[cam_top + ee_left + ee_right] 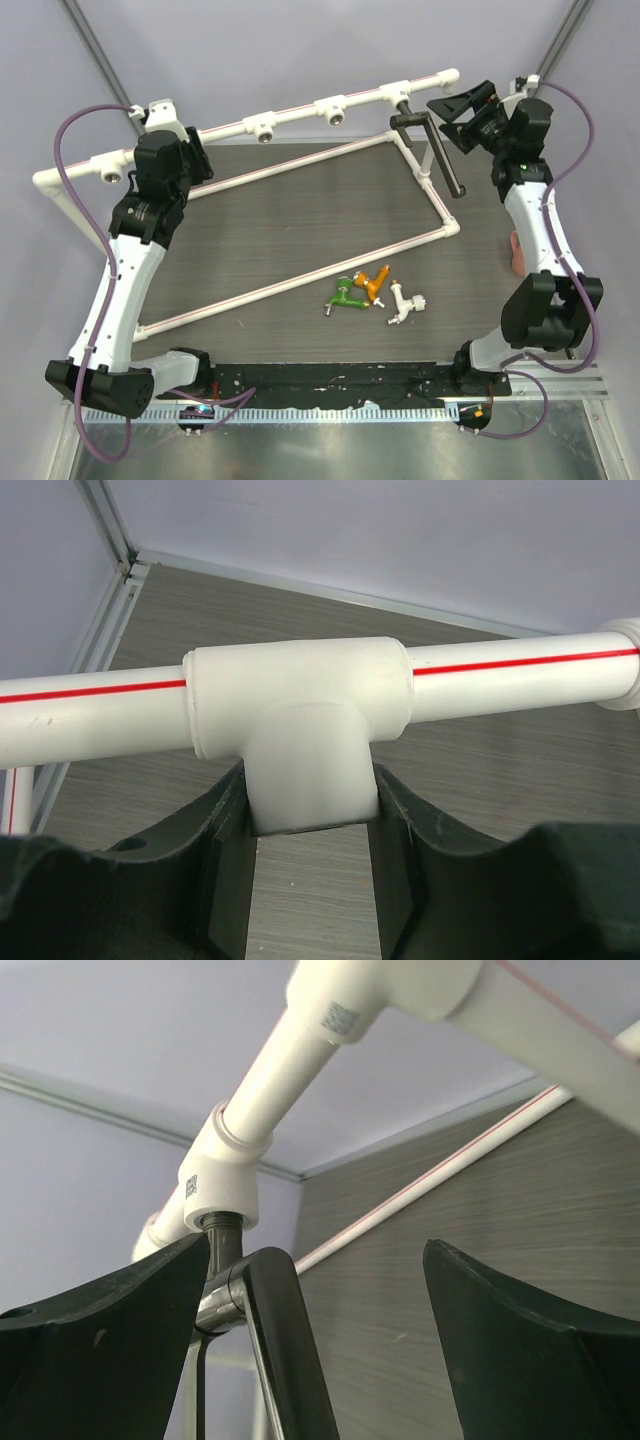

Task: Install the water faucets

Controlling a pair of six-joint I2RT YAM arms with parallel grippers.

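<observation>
Black faucet, top view: you had the black faucet (447,158) seated by its short end in the far-right tee socket (403,103) of the pipe frame (300,112). Its long tube ran out toward the near right.
Right jaws, top view: the right jaws (452,120) stood wide to the right of the faucet's crosswise handle, and no grip on it showed.
Stubby faucets, top view: the green faucet (345,296), orange faucet (376,283) and white faucet (404,303) lay clustered on the surface (300,230), right of centre toward the near edge. Each lay slantwise, well apart from both jaws.
Left jaws, top view: the left jaws (195,148) sat at the frame's far-left stretch, and the arm hid their contact.
White tee, left wrist view: your left jaws (312,815) were narrow, clamped on the stem of a tee (300,705) from both sides. The red-striped pipe ran crosswise above them.
Black faucet, right wrist view: the faucet (280,1350) hung below its socket (220,1185), close beside one finger. The other finger was well clear, so the right jaws (318,1260) held nothing.
Deciding relation: by my reading, the three loose faucets lay toward you from the right jaws. That made the right arm both the free one and the nearer one, and you would have to match the jaws to a slanted body.
</observation>
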